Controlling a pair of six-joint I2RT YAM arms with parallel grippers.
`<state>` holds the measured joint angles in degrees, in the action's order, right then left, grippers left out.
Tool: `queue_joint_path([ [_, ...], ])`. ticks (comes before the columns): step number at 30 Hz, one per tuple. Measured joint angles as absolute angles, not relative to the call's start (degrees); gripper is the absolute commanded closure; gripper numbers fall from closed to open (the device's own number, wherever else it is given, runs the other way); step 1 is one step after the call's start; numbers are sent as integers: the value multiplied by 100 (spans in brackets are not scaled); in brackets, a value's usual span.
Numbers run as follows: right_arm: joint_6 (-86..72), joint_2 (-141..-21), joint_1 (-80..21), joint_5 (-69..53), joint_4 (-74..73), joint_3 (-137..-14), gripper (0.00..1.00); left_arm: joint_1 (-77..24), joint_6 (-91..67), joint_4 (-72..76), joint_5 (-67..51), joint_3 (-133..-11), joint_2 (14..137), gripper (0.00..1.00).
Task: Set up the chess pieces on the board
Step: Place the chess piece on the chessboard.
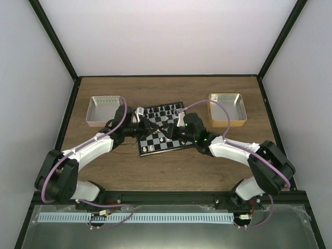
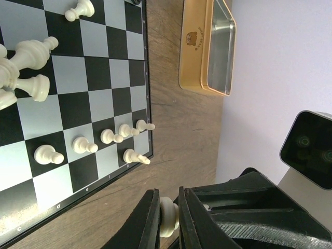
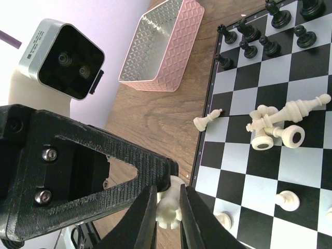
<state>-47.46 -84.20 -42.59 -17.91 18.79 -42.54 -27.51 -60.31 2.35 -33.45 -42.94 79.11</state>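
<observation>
Both grippers meet above the board's (image 1: 162, 144) middle, and one cream-white chess piece sits between them. In the left wrist view my left gripper (image 2: 167, 205) is shut on the piece's round base (image 2: 169, 217). In the right wrist view my right gripper (image 3: 167, 199) is shut on its crowned top (image 3: 168, 211). From above, the left gripper (image 1: 158, 129) and right gripper (image 1: 171, 129) face each other tip to tip. Several white pawns (image 2: 83, 145) stand in a row on the board (image 2: 78, 98). A heap of fallen white pieces (image 3: 275, 127) lies mid-board.
Black pieces (image 3: 259, 41) stand along the board's far rows. A pink ribbed tin (image 1: 105, 110) sits at the back left and a gold tin (image 1: 226, 109) at the back right. One white pawn (image 3: 206, 120) lies tipped at the board's left edge (image 3: 199, 150).
</observation>
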Motion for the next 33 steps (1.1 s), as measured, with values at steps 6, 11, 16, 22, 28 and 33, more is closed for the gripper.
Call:
queue_joint_path([
  [6,-4698,-8431,-4259,-1780,1859,-4261,99,-2751,-6023,255,-3336,-4294,7937,82],
  [11,-4547,-8418,-4259,-1514,1717,-4261,99,-2746,-5824,75,-3186,-4307,7937,64],
  [16,-4281,-8221,-4259,-875,1155,-4261,99,-2740,-5378,-591,-2565,-4466,7872,58],
  [22,-3990,-7756,-4259,362,128,-4228,99,-2729,-4685,-1485,-1450,-4908,7373,50],
  [28,-3946,-7572,-4250,1133,-567,-3970,99,-2722,-4272,-1791,-738,-5155,6823,48],
  [33,-4045,-7658,-4246,1310,-862,-3907,99,-2714,-4171,-1905,-642,-5164,6853,48],
])
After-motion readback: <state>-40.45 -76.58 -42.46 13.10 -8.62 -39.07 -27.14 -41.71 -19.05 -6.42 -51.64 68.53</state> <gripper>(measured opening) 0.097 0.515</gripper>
